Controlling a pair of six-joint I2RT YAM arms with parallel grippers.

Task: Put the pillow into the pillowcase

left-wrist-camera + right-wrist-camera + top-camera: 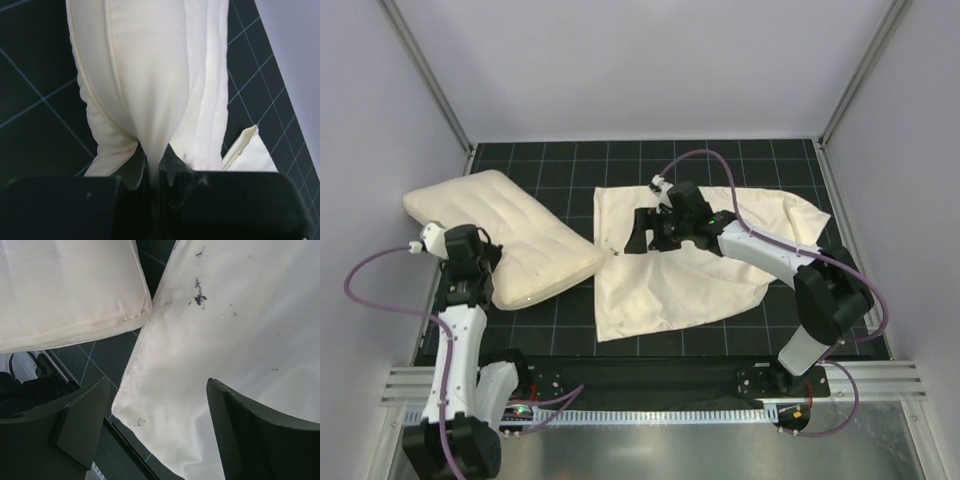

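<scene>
Item one, the pillow (505, 235): plump, cream, stitched in channels, held up at a slant above the dark gridded surface (560, 165). Expect it to be light, soft and springy; it will bulge and sag rather than hold its shape, so take it by an edge seam or corner, not the fat middle. Your left pincer (155, 170) is clenched on a pinched fold at the pillow's near left edge, the cloth gathered tight between the jaws. Item two, the pillowcase (680, 275): thin, limp, wrinkled, spread flat just to the right of the pillow, its left edge just beside the pillow's right corner. It will be very light, will slide on the surface, and will bunch if pushed; lift one layer only, at the edge facing the pillow, to make a mouth. Which edge is the open one cannot be told from here. A few dark marks (200, 295) show on the cloth near that edge. Your right pincer (159, 390) hangs released and spread wide above the pillowcase, right of the pillow's corner, grasping nothing.
</scene>
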